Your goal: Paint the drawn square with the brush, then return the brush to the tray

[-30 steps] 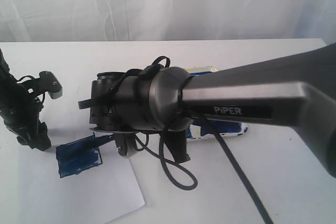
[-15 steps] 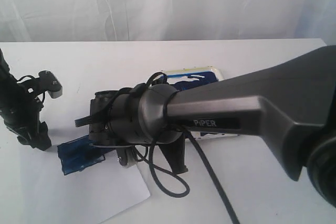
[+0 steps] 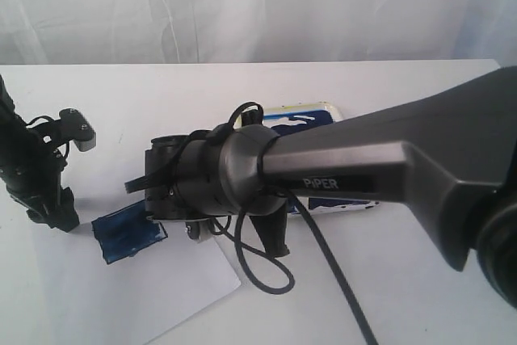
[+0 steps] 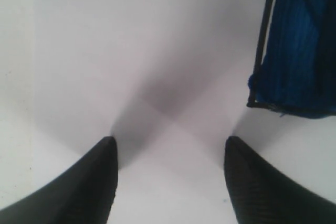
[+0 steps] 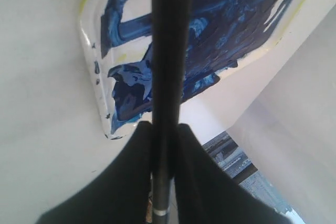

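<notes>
The drawn square (image 3: 129,236) is filled with streaky dark blue and lies tilted on its white paper sheet (image 3: 121,300). In the left wrist view the drawn square (image 4: 302,51) sits just beyond my left gripper (image 4: 170,140), which is open with nothing between its fingers, tips down by the paper. The left gripper (image 3: 50,214) stands left of the square. My right gripper (image 5: 164,127) is shut on the brush (image 5: 168,51), a thin black stick with a silver band; its tip is hidden. The handle runs over the blue-smeared tray (image 5: 88,51). The right wrist (image 3: 210,183) hides that gripper's fingers.
The right arm's big grey link (image 3: 388,167) crosses the front of the scene and covers much of the tray (image 3: 311,111). A loose black cable (image 3: 258,276) hangs from the wrist over the paper's corner. A white curtain closes the back.
The right wrist has shifted lower and a little left, uncovering more of the tray behind it. The paper and its square have slid slightly right. The left arm has not moved.
</notes>
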Available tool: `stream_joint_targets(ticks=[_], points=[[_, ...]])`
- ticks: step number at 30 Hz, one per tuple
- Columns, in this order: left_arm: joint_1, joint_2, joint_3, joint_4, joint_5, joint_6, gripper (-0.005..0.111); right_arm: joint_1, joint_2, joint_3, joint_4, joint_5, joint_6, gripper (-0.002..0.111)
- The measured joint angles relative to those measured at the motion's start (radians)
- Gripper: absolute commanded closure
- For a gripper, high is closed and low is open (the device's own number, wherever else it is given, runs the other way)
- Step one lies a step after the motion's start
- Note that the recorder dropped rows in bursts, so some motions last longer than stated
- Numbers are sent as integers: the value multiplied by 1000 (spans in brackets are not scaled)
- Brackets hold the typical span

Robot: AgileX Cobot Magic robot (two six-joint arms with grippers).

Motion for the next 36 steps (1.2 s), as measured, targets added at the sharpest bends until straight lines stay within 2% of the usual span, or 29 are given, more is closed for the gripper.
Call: stream_joint_targets(ticks=[7,19,30,36], points=[[0,0,0,0,0,0,43,-11,-61,86,0,0,11,108],[0,0,0,0,0,0,43,-11,-20,86,0,-11,27,108],[0,0,0,0,0,0,43,-11,2,86,-119,-32,128,108],[0,0,0,0,0,0,43,-11,2,86,-117,-42,130,108]])
